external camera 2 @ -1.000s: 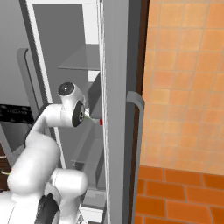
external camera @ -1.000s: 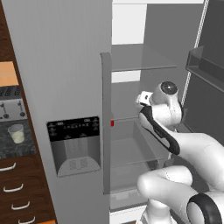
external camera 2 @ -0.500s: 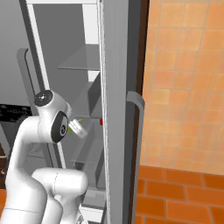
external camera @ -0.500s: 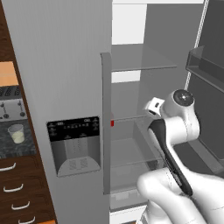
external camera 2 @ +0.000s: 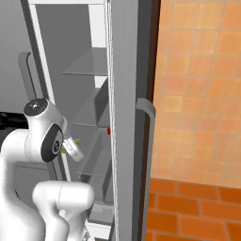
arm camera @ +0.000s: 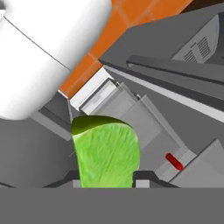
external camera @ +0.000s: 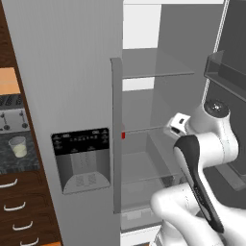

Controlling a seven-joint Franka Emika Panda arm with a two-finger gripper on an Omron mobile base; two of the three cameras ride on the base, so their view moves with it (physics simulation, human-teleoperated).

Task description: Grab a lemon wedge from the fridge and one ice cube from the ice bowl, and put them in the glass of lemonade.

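Observation:
In the hand view, the lemon wedge (arm camera: 106,151), bright lime green, sits between my two fingertips, with my gripper (arm camera: 107,178) shut on it. From the right base view the wedge (external camera 2: 75,141) shows as a small green speck at my hand, in front of the open fridge (external camera 2: 101,70) and level with its middle shelf. The fridge's shut left door (external camera: 72,86) carries a black dispenser panel (external camera: 81,158). The glass of lemonade (external camera: 18,146) stands on the counter at far left, well away from my hand. The ice bowl is out of view.
A small red item (external camera: 123,135) lies at the back of the middle fridge shelf. The open right door (external camera 2: 132,117), with its long handle (external camera 2: 147,141), stands close on my right. A silver toaster (external camera: 12,120) sits behind the glass, above wooden drawers (external camera: 17,211).
My arm has drawn back out of the fridge toward the base, carrying the wedge. The hand has dropped a little and turned. The red item has stayed on the shelf.

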